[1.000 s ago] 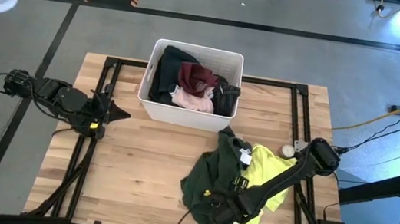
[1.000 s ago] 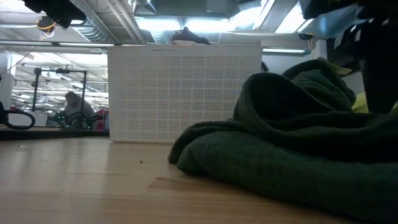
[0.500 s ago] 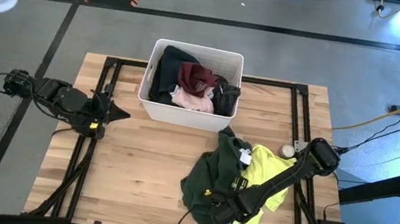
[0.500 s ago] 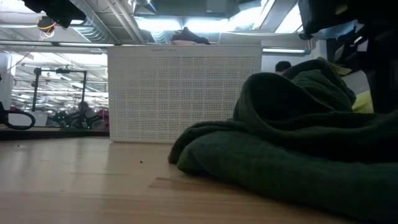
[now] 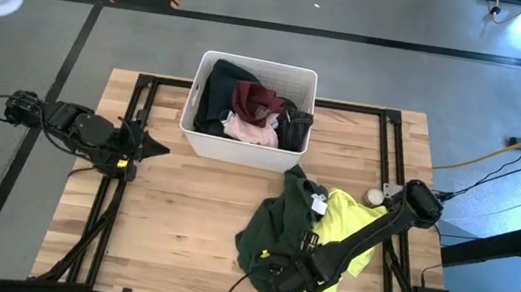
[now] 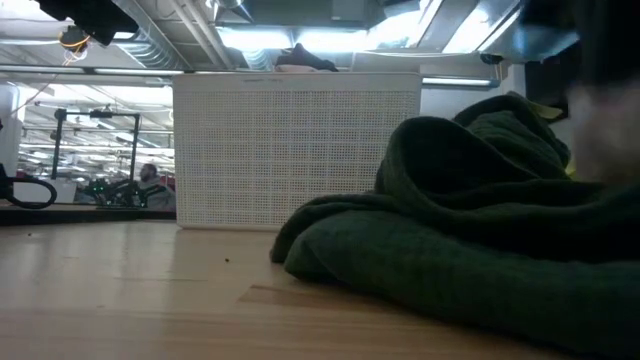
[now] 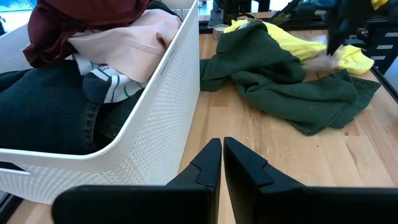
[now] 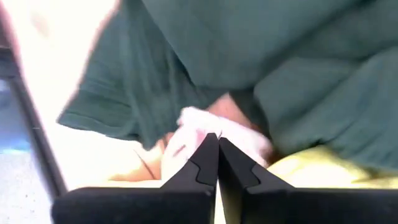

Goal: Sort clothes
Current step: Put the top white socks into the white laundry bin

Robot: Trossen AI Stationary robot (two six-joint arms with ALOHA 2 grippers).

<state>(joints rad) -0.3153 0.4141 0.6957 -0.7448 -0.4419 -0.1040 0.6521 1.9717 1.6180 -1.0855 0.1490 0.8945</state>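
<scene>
I find the right end effector raised over the near part of the green garment on the worktop, fingers closed together; whether fabric is pinched I cannot tell; the yellow garment lies beside the green one, touching; maroon, pink and dark clothes fill the bin; the left end effector waits closed left of the bin.

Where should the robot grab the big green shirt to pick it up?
Probably the raised bunched fold of the dark green garment, coming straight down from above. It lies crumpled on the table with the cloth humped up there, so fingers can pinch a ridge. The right gripper is shut above its near part.
</scene>
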